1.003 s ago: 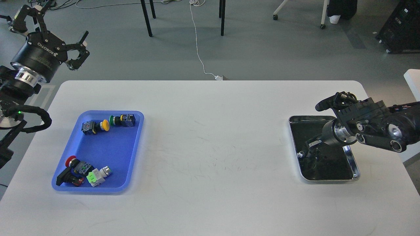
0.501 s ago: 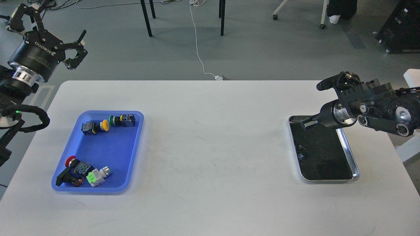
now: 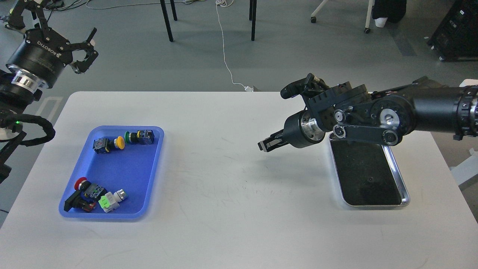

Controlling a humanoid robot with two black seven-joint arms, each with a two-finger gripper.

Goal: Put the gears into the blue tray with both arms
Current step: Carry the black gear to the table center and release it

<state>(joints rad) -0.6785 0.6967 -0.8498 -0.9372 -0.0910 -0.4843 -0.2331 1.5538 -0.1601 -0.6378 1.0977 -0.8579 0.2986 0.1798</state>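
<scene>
Black jointed arms (image 3: 429, 108), silver wrist rings, white ROBOTIQ lettering, corrugated cable hose

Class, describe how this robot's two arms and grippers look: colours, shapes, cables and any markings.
Both arms are black. The left gripper has a round black body with white ROBOTIQ lettering, a shiny silver wrist ring and thin black linkage jaws. A ribbed black cable hose loops below it, beside a small green light. The right gripper has a similar cylinder and silver ring, behind it a blocky joint with round silver caps.

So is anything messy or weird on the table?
Nothing is spilled or broken. The push-button switches lie tipped on their sides inside the blue tray, in two loose clumps. The steel tray sits slightly askew.
</scene>
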